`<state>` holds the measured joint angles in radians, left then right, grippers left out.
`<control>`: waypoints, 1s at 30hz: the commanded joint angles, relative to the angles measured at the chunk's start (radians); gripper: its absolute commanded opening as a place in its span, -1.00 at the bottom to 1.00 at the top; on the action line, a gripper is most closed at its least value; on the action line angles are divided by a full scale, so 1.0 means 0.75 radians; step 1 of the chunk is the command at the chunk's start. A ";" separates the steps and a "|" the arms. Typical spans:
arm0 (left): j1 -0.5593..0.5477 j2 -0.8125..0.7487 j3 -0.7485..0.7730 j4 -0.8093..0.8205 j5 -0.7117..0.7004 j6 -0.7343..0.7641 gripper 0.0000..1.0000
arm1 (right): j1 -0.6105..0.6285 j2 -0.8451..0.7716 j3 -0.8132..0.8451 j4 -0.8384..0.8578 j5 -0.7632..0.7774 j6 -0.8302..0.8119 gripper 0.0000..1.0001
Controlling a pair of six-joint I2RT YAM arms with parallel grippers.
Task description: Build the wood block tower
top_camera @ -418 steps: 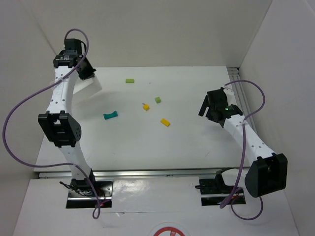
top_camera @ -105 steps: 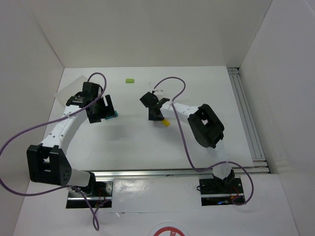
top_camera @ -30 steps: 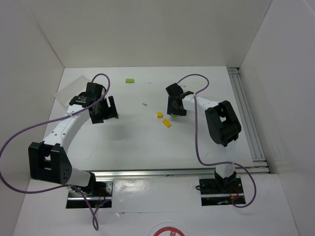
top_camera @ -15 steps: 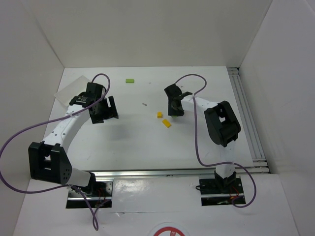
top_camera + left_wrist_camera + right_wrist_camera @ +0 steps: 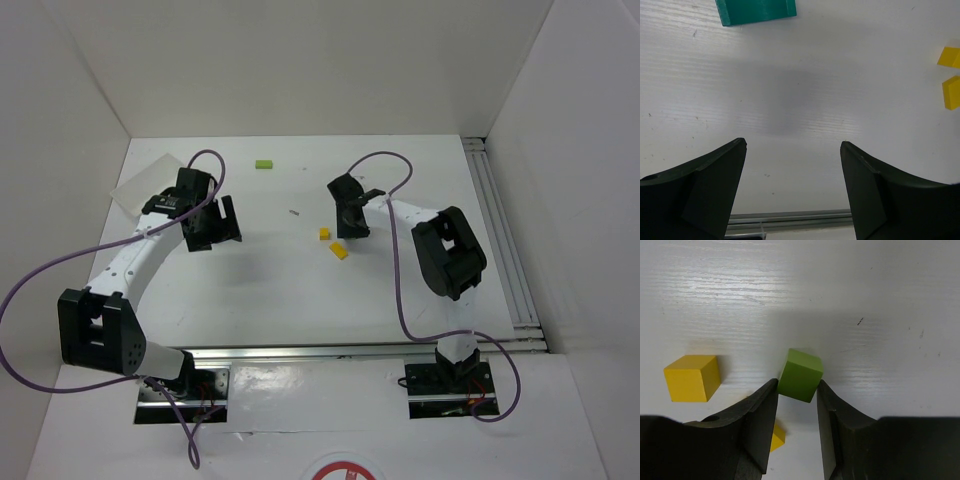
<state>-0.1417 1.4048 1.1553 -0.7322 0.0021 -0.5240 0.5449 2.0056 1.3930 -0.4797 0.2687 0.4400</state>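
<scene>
My right gripper [image 5: 797, 382] is shut on a green cube [image 5: 800, 375], held tilted just over the white table. To its left a yellow cube [image 5: 692, 378] rests on the table, and a second yellow block [image 5: 777, 435] peeks out under the left finger. From above, the right gripper [image 5: 349, 222] sits just right of the yellow cube [image 5: 325, 234] and the yellow block [image 5: 339, 250]. My left gripper [image 5: 792, 145] is open and empty above bare table. The teal arch [image 5: 756, 10] lies beyond its fingertips. The blocks lie apart, none stacked.
A light green flat block [image 5: 263, 164] lies near the back wall. A thin white tray [image 5: 140, 180] lies at the back left corner. A metal rail [image 5: 500, 230] runs along the table's right side. White walls enclose the table.
The right gripper has closed on the green cube and moved well to the left. The left arm has moved across and down, and its gripper has opened.
</scene>
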 commanded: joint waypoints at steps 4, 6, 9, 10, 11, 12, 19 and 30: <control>-0.005 0.003 0.002 0.015 -0.021 0.009 0.77 | 0.022 0.020 0.057 -0.015 0.055 -0.038 -0.12; -0.005 0.003 0.002 0.015 -0.021 0.009 0.77 | 0.022 0.020 0.057 -0.015 0.069 -0.039 -0.12; -0.005 0.003 -0.010 0.015 -0.021 0.009 0.77 | 0.022 0.020 0.057 -0.029 0.069 -0.020 0.33; -0.005 0.003 -0.011 0.015 -0.021 0.009 0.77 | 0.022 0.020 0.045 -0.017 0.081 -0.020 0.42; -0.005 0.003 -0.011 0.015 -0.021 0.009 0.77 | 0.022 0.007 0.045 -0.017 0.081 0.000 0.49; -0.005 0.003 -0.011 0.015 -0.021 0.009 0.77 | 0.022 0.007 0.045 -0.017 0.081 0.014 0.49; -0.005 0.003 -0.011 0.015 -0.021 0.009 0.77 | 0.010 -0.019 0.018 0.059 0.081 0.141 0.31; -0.005 0.003 -0.011 0.003 -0.021 0.009 0.77 | 0.010 0.024 0.088 0.010 0.106 0.166 -0.01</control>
<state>-0.1421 1.4048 1.1553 -0.7326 -0.0032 -0.5240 0.5518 2.0098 1.4212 -0.4747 0.3149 0.5541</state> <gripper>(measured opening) 0.887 0.507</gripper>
